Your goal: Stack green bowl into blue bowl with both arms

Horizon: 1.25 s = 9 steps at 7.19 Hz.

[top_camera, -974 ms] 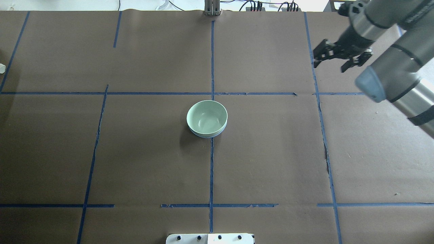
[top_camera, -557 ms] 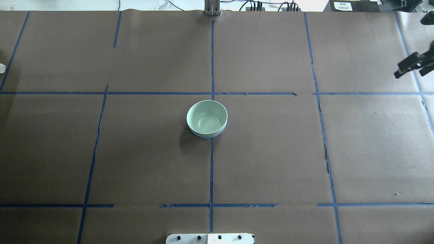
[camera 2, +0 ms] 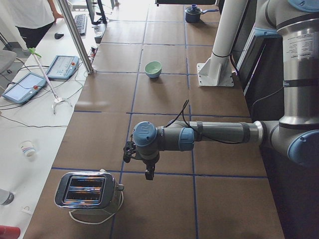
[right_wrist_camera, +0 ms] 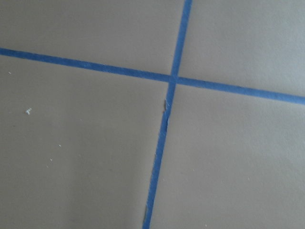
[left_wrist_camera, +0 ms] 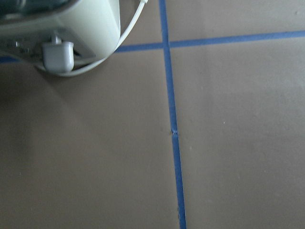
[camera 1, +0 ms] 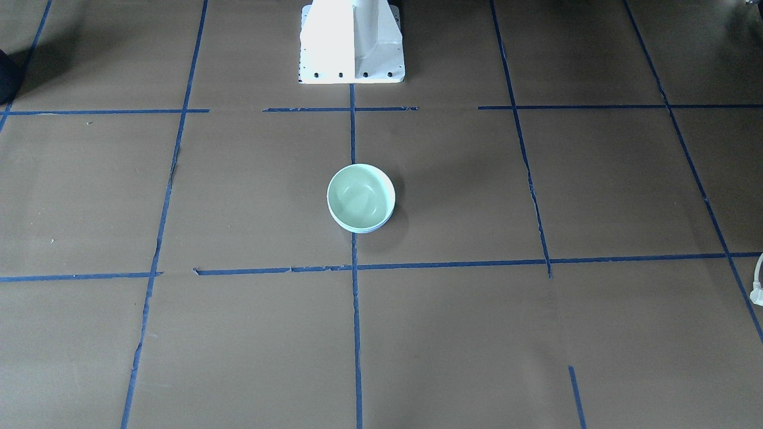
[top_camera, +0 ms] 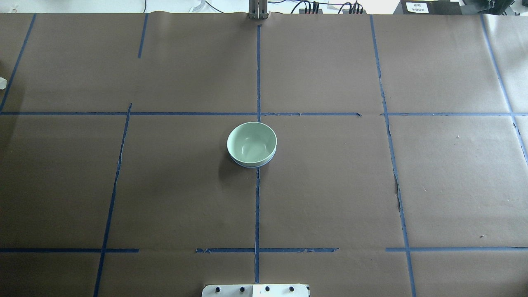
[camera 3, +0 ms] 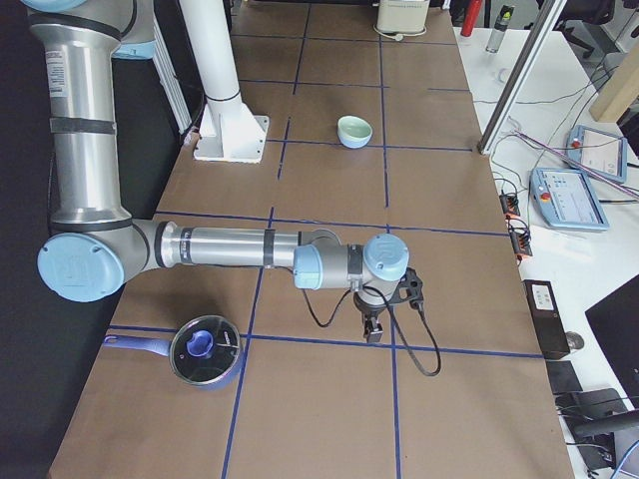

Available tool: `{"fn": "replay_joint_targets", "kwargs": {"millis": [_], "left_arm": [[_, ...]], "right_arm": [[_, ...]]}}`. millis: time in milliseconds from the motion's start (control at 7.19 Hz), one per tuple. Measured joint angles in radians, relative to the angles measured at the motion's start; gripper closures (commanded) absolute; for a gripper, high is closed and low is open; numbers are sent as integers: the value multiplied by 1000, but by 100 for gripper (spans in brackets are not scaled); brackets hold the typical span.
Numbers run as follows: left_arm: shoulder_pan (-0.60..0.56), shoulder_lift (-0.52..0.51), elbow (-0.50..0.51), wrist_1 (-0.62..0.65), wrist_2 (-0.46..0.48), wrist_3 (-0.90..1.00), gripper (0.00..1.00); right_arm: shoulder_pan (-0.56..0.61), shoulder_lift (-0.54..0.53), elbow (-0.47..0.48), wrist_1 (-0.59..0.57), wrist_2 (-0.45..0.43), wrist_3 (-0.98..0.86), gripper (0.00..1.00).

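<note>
The green bowl (top_camera: 251,142) sits nested inside the blue bowl (top_camera: 249,166) at the table's middle; only a thin blue rim shows under it. The stack also shows in the front view (camera 1: 360,195), the left view (camera 2: 153,68) and the right view (camera 3: 353,130). My left gripper (camera 2: 138,163) hangs low over the table far from the bowls, beside a toaster. My right gripper (camera 3: 391,309) hangs low over the other table end. Both show only in the side views, and both are open. The right wrist view shows bare paper and tape only.
A chrome toaster (camera 2: 87,191) with its cord stands near the left gripper and shows in the left wrist view (left_wrist_camera: 57,28). A blue lidded pot (camera 3: 205,351) stands near the right arm. The white pedestal (camera 1: 351,42) stands behind the bowls.
My right arm and gripper have swung out of the overhead view to the right. The stacked bowls have not moved.
</note>
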<state>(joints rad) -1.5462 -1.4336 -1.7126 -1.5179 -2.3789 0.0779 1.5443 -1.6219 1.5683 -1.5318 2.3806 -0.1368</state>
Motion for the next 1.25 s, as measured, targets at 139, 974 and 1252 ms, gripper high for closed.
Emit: {"fn": "replay_joint_targets", "kwargs": {"millis": [139, 974, 1252], "left_arm": [[1, -2, -7, 18, 2, 4, 0], [3, 0, -27, 19, 5, 9, 0], [3, 0, -27, 19, 5, 10, 0]], "right_arm": [[16, -27, 14, 2, -10, 4, 0], [0, -32, 52, 12, -23, 36, 0], [-5, -32, 66, 11, -20, 41, 0]]}}
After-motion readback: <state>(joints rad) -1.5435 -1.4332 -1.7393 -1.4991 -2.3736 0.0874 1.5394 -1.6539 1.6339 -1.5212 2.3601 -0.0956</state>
